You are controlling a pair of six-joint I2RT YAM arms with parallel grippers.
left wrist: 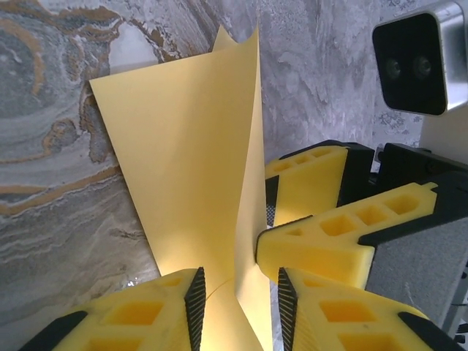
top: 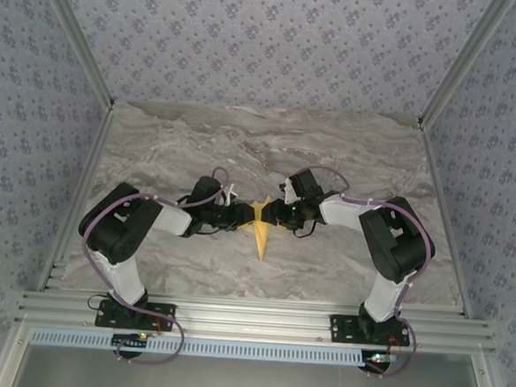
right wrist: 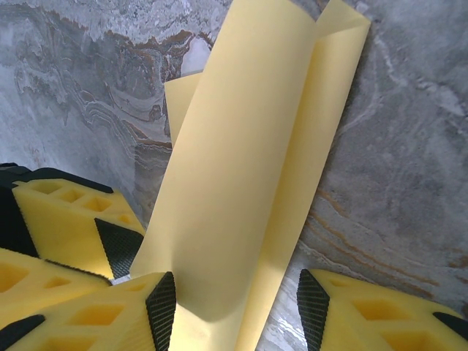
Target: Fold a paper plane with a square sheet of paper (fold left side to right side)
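Straddling paper plane point(top: 260, 238) | left end effector point(left wrist: 238, 292) unclenched | right end effector point(right wrist: 234, 300) unclenched

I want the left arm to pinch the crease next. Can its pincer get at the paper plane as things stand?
Probably yes: the left pincer, jaws open, straddles a raised flap of the paper plane; the right pincer sits beside it, not blocking.

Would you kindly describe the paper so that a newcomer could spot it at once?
Find the middle of the marble table. There, between the left gripper and right gripper, sits the paper, a narrow dart pointing at the table's near edge. Its yellow-orange colour and sharp tip set it apart from the veined stone.
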